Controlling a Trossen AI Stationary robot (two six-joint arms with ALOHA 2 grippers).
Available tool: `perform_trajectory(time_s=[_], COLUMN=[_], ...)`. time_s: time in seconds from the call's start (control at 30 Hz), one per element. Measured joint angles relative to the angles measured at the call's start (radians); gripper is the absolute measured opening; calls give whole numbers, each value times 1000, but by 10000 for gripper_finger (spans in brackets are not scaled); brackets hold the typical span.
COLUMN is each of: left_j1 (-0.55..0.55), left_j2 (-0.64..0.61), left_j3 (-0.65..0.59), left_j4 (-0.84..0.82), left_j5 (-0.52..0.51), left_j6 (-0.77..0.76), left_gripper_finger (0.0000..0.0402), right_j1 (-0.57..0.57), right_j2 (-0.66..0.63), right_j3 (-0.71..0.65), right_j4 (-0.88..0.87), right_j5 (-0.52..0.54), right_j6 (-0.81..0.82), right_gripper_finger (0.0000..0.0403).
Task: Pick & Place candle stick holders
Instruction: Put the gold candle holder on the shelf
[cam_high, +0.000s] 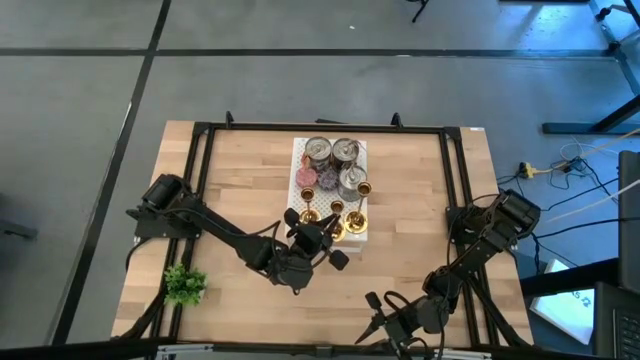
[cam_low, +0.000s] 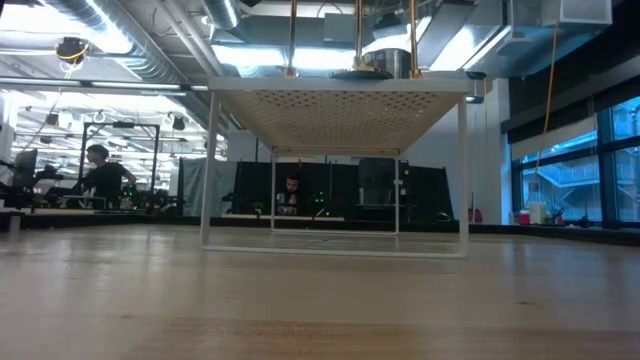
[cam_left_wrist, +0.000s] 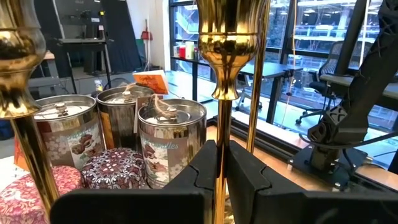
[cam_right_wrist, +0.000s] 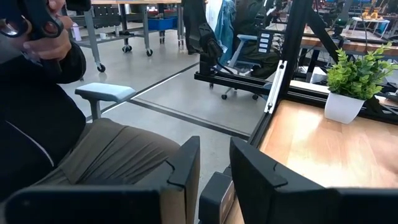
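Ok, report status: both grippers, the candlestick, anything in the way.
Left gripper shut on thin shiny gold candlestick holder stem. Right gripper idle at table's near edge, holding nothing. Round silver tins close behind.

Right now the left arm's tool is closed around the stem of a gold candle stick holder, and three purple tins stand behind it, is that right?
Nearly. The left tool is indeed closed on the gold candle stick holder, but the three tins behind it are silver, not purple. The left wrist view shows this.
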Motion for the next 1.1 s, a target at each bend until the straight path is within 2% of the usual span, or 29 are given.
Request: perform_trajectory(time_s=[1.1], left_j1=[33], left_j2=[4], left_j3=[-2], left_j4=[-5], left_j5=[-24], left_j6=[52], left_gripper_finger=[10], right_j1=[0], right_j2=[0], right_j3=[0], right_j4=[0], right_j5=[0], right_j6=[0], right_gripper_finger=[90])
